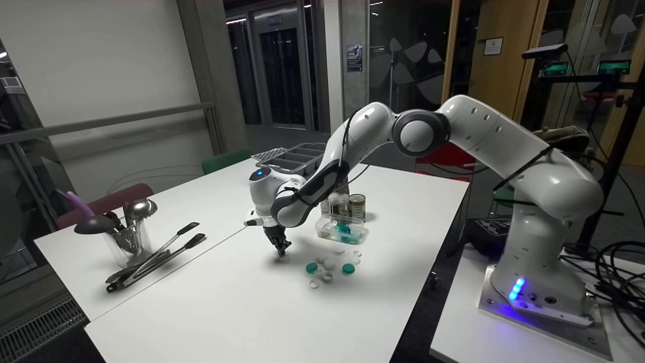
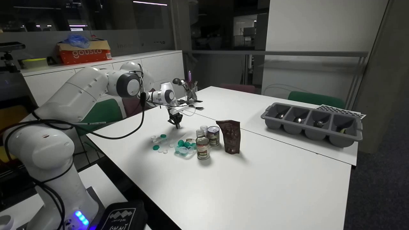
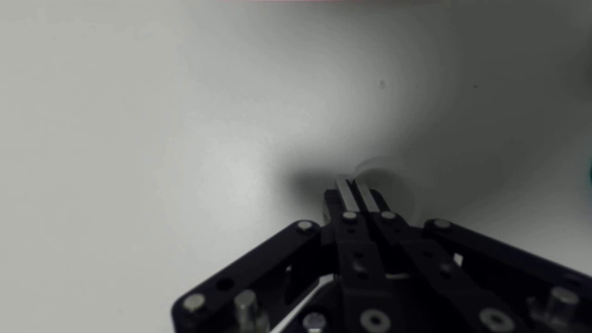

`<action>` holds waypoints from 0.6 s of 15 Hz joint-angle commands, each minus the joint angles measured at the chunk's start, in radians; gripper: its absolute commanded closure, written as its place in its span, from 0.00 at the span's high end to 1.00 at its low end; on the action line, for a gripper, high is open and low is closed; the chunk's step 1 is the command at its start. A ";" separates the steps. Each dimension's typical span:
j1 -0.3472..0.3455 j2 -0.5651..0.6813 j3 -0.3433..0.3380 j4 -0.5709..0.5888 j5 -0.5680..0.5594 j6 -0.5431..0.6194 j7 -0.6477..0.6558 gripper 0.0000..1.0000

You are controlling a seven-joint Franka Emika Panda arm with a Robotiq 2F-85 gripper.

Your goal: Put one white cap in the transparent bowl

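My gripper (image 1: 281,251) is low over the white table, also seen in an exterior view (image 2: 178,126). In the wrist view its fingers (image 3: 352,183) are shut with a thin gap, straddling the wall of a pale round thing (image 3: 395,188). It looks like a white cap, is dim in shadow, and is partly hidden by the right finger. The transparent bowl (image 1: 330,234) is the small clear container with green caps inside, also seen in an exterior view (image 2: 181,153). Loose white caps (image 1: 329,263) lie on the table between bowl and front, apart from the gripper.
Green caps (image 1: 348,268) lie among the white ones. Tins (image 2: 203,148) and a dark brown pouch (image 2: 232,137) stand beside the bowl. A grey compartment tray (image 2: 311,110) is farther off. Tongs (image 1: 156,258) and a utensil holder (image 1: 128,244) are at the far side.
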 commanded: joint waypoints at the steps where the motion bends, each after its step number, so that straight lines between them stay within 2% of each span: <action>1: 0.016 -0.059 -0.030 -0.068 -0.006 0.019 0.048 0.01; 4: 0.019 -0.161 -0.055 -0.220 -0.015 0.082 0.191 0.01; 9: 0.010 -0.291 -0.063 -0.404 -0.011 0.117 0.440 0.01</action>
